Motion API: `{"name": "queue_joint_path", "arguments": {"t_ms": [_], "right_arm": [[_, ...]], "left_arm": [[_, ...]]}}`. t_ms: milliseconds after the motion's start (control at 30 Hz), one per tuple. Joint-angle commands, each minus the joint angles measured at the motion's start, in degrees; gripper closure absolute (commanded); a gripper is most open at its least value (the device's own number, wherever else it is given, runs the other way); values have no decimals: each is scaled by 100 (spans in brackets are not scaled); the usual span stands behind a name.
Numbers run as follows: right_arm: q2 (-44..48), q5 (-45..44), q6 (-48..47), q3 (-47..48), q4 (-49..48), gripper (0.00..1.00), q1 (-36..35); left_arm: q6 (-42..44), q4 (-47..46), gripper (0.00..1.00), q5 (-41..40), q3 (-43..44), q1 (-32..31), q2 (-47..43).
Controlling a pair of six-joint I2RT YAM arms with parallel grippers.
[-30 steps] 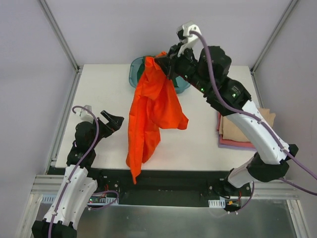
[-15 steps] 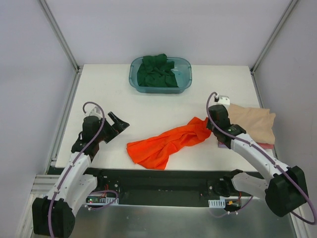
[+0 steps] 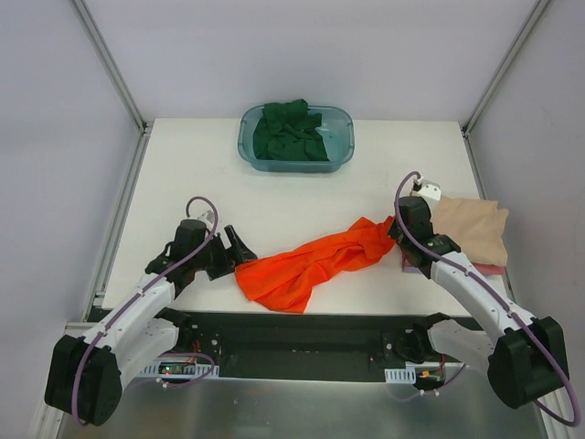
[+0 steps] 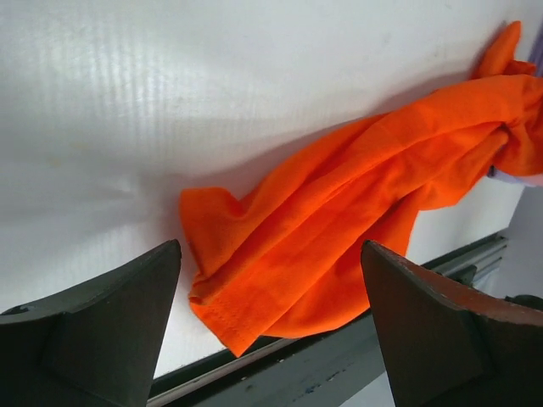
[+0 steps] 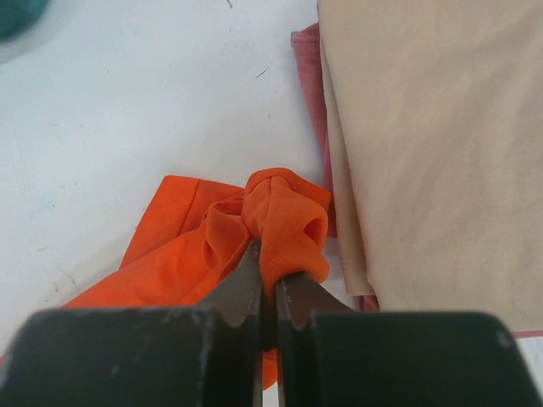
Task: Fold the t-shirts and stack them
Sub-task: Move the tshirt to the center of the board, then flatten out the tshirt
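Observation:
The orange-red t-shirt [image 3: 311,262] lies bunched in a long strip on the white table, near the front edge. My right gripper [image 3: 395,227] is shut on its right end, a pinched fold [image 5: 284,222], next to a folded stack with the beige shirt [image 3: 471,230] on top and pink and purple edges [image 5: 307,51] under it. My left gripper [image 3: 239,249] is open, its jaws either side of the shirt's left hem corner [image 4: 222,307], not touching it. The dark green shirt [image 3: 291,131] lies crumpled in the teal tub [image 3: 343,154] at the back.
The table's front edge and a dark metal rail [image 4: 339,365] run just below the orange shirt's left end. White enclosure walls with metal posts [image 3: 114,73] stand round the table.
My right arm has swung the orange shirt down from over the tub and laid it on the table. My left gripper has moved right to the shirt's left end.

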State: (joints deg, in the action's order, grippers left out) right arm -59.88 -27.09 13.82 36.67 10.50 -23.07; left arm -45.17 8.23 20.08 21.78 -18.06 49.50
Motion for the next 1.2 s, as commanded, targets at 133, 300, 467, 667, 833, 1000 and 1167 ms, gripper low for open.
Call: {"name": "queue_joint_path", "arguments": {"t_ms": [133, 300, 467, 667, 833, 1000, 1167], "right_arm": [[248, 46, 68, -19, -136, 99, 31], [196, 81, 50, 7, -92, 99, 39], [143, 81, 41, 34, -75, 99, 39], [64, 116, 33, 51, -66, 99, 39], [81, 82, 59, 51, -22, 99, 31], [196, 46, 50, 34, -31, 99, 39], [345, 353, -64, 165, -22, 99, 31]], "left_arm": [[236, 847, 21, -585, -60, -57, -194], [192, 961, 35, -425, -227, -127, -396], [175, 1023, 54, -443, -332, -162, -502], [201, 1031, 79, -373, -174, -250, -458], [96, 1076, 95, -355, -174, -364, -520], [61, 1242, 100, -513, -122, -461, -783], [201, 1672, 100, -688, 194, -487, -1283]]}}
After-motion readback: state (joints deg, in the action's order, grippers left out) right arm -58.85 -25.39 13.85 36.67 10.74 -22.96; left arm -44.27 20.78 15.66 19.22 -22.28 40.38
